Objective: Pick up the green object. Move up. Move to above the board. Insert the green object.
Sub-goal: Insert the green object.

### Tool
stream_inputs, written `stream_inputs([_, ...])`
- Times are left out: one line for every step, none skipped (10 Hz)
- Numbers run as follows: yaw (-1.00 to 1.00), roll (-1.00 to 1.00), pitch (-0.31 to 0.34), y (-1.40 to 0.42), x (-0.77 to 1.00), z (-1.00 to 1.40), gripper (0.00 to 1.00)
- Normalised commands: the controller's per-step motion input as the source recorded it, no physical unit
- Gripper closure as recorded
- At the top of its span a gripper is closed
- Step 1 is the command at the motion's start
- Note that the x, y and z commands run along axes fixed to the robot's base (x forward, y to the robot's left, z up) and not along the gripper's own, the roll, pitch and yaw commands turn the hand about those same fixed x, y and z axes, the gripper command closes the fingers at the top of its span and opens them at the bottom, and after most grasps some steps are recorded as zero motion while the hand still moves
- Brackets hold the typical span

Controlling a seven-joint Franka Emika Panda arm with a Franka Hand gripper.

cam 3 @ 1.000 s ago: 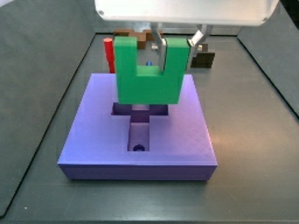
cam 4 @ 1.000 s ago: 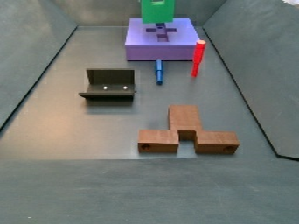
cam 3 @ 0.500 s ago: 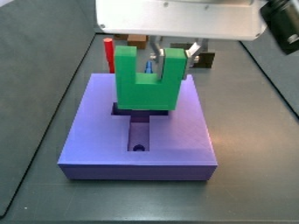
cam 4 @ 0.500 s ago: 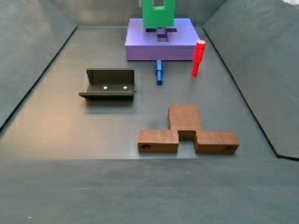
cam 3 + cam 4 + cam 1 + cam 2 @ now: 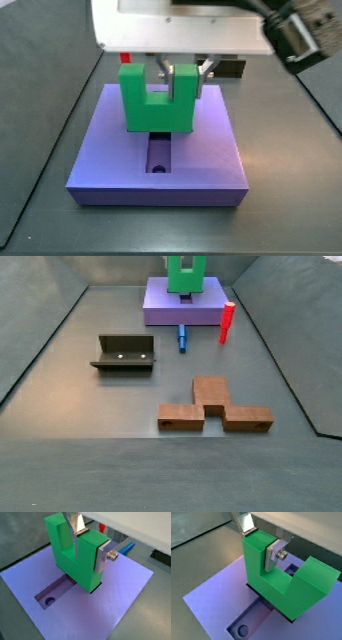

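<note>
Gripper is clamped on one prong of the green object, directly over the board; object base sits at the board's recess.

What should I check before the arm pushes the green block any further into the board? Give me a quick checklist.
1. Grip: ok. The gripper has one prong of the green block between its jaws, a silver finger flat against it.
2. Block upright: ok. Prongs point up, base down, in both side views.
3. Position over the board: ok. The base sits at the recess.
4. Seated depth: cannot tell. The block's bottom edge hides the recess floor.
5. Recess ahead: ok. The visible channel holds only its round hole.
6. Nearby clutter: ok. The red peg stands beside the board, apart from the block.
</note>
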Motion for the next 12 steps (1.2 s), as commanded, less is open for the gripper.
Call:
stream_inputs([0.0, 0.02, -0.281, 0.0, -0.07, -0.11, 1.0])
stream_inputs([0.0, 0.1, -0.251, 0.0, 0.0, -0.05, 1.0])
stream_inputs([0.0, 0.19, -0.23, 0.0, -0.03, -0.1, 1.0])
stream_inputs([0.01, 0.35, -0.129, -0.09, 0.0, -0.06, 1.0])
stream_inputs([0.06, 0.41, -0.016, -0.08, 0.0, -0.29, 1.0])
stream_inputs([0.06, 0.35, 0.0, -0.01, 0.0, -0.58, 1.0])
stream_inputs([0.0, 0.25, -0.029, 0.0, 0.0, -0.86, 1.0])
stream_inputs([0.0, 0.2, -0.059, 0.0, 0.0, -0.94, 1.0])
stream_inputs([0.0, 0.16, -0.083, 0.0, 0.0, -0.95, 1.0])
stream_inputs([0.0, 0.09, -0.12, 0.0, 0.0, -0.94, 1.0])
stream_inputs([0.0, 0.0, 0.0, 0.0, 0.0, -0.22, 1.0])
stream_inputs([0.0, 0.0, 0.0, 0.0, 0.0, 0.0, 1.0])
